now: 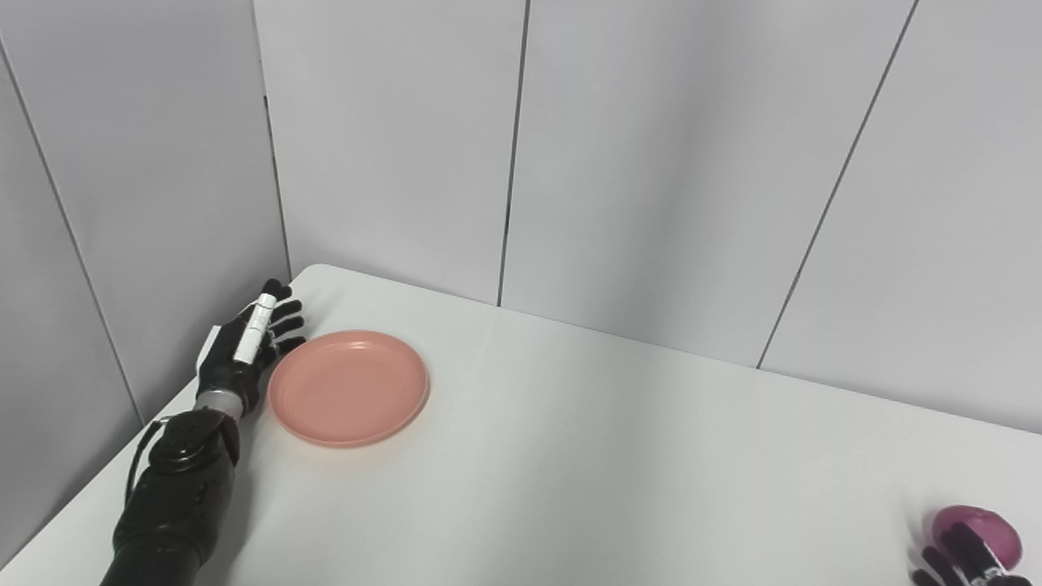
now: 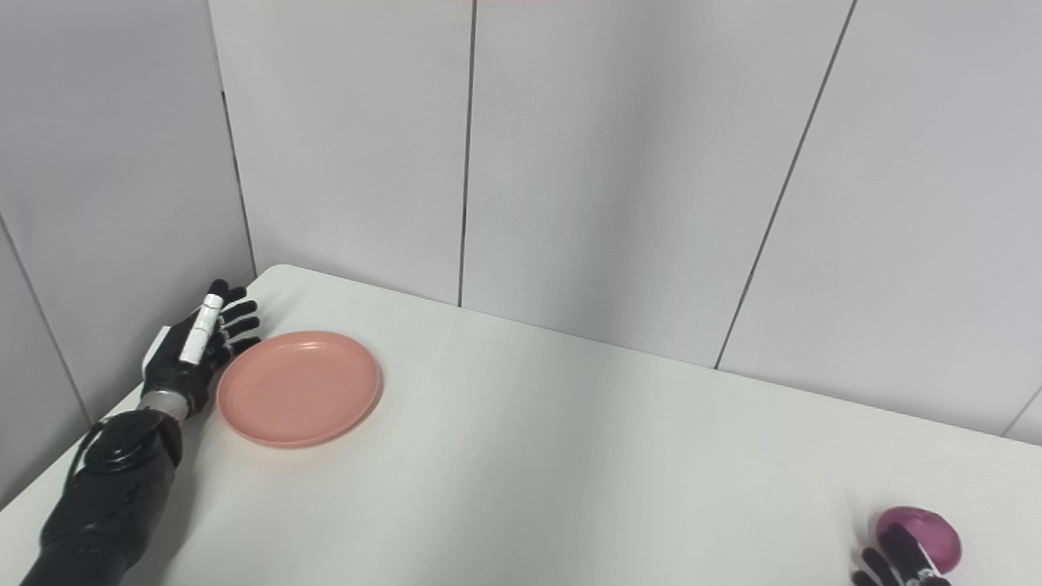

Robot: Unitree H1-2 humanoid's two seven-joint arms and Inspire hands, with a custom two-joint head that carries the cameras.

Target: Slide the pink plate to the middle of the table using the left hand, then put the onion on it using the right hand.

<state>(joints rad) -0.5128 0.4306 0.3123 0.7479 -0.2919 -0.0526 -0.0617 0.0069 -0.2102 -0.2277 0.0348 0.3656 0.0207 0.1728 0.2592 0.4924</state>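
Note:
The pink plate lies flat at the far left of the white table. My left hand rests just left of it, fingers straight and apart, fingertips at the plate's left rim, holding nothing. The purple onion sits at the bottom right, near the table's front. My right hand is mostly cut off by the picture's lower edge; its dark fingers stand right in front of the onion, and whether they grip it is hidden.
Grey wall panels close off the table's back and left sides. The table's left edge runs close beside my left forearm. Bare white tabletop stretches between the plate and the onion.

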